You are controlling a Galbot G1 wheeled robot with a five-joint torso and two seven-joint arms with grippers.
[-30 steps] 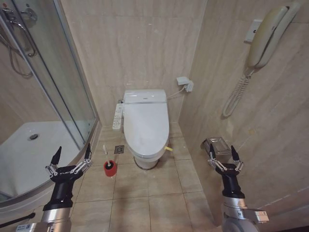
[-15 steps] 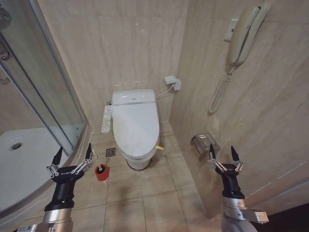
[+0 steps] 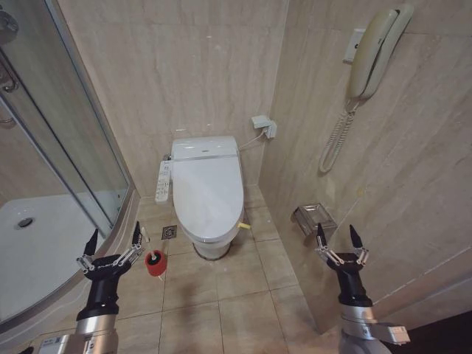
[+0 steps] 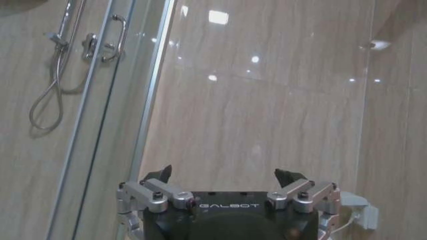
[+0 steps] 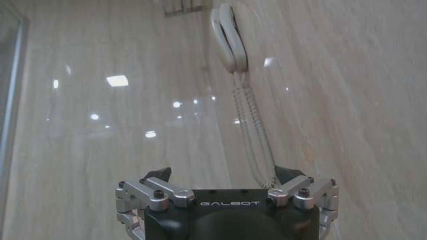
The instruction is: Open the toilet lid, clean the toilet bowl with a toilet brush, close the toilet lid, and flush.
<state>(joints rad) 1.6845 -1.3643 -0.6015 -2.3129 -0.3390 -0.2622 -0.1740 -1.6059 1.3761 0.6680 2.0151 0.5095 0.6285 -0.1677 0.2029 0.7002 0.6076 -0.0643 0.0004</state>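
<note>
Head view: toilet lid [image 3: 209, 194] down on toilet bowl [image 3: 214, 243].
Grippers: left gripper [image 3: 113, 241], right gripper [image 3: 336, 240] spread wide, empty.
Advice: approach squarely, lift lid's front edge.

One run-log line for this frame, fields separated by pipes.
toilet lid: closed | toilet brush: in red pot on floor, untouched | left gripper: raised, open, empty | right gripper: raised, open, empty

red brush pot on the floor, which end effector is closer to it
Left. The left end effector hangs open just beside the red brush pot, on the shower side; the right end effector is open across the floor by the wall.
</note>
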